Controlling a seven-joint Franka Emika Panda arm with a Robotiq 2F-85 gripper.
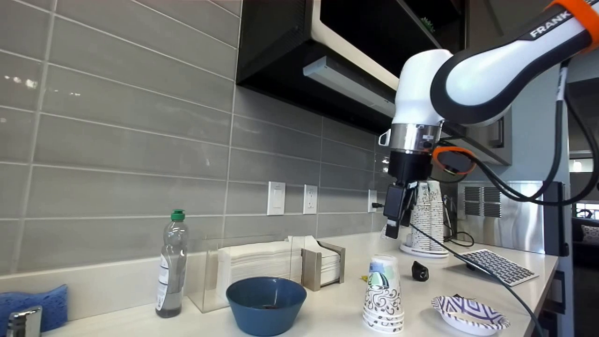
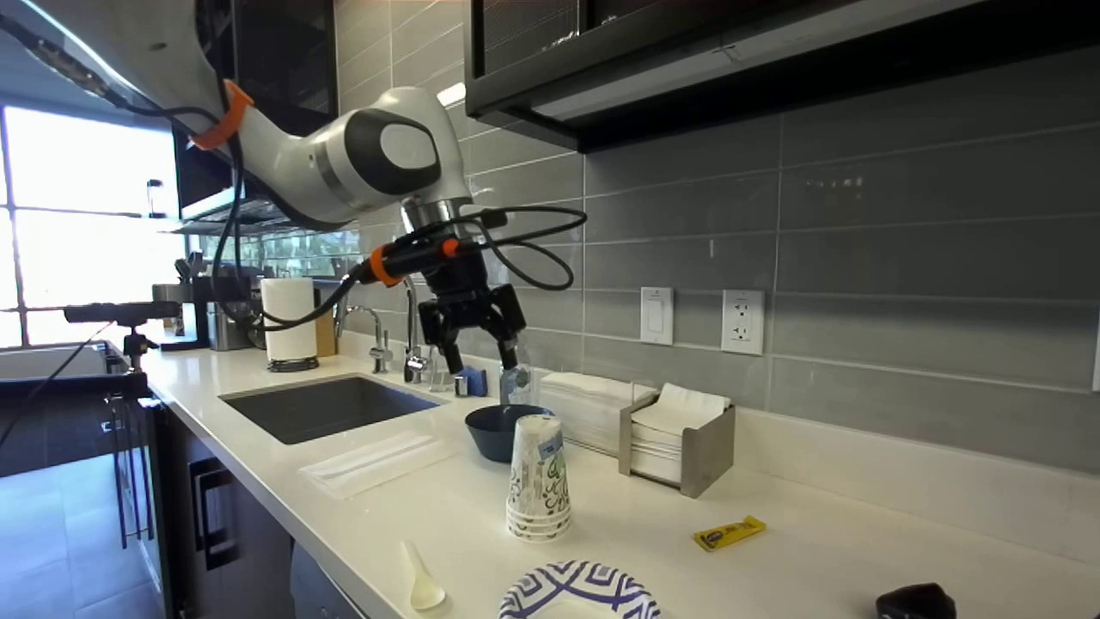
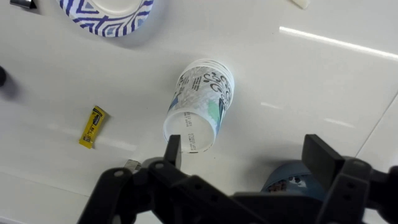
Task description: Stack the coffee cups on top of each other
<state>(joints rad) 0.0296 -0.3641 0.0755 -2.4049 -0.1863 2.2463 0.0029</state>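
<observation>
The coffee cups (image 1: pixel 383 295) stand upside down on the bench (image 2: pixel 636 533), near the blue bowl (image 1: pixel 264 320) but apart from it, nested one over another into a single tapered, upright column. The white paper that shows carries dark curling scrolls toward the wide end and green and blue shapes toward the narrow end, over greyish streaked shading. At the foot, plain pale rims lie close in a pile; how many is hard to count. In the wrist view the topmost base shows as a white disc ringed by a thin edge and crossed by two lines of small dark print; more tiny print sits on the side wall. The hand (image 2: pixel 481 361) hangs higher than the bowl, its two fingers spread well apart. A blue-and-white patterned dish (image 1: pixel 470 309) lies farther from the bowl, with the cups between, and a clear bottle (image 1: pixel 173 276) stands across the bowl from the cups.
</observation>
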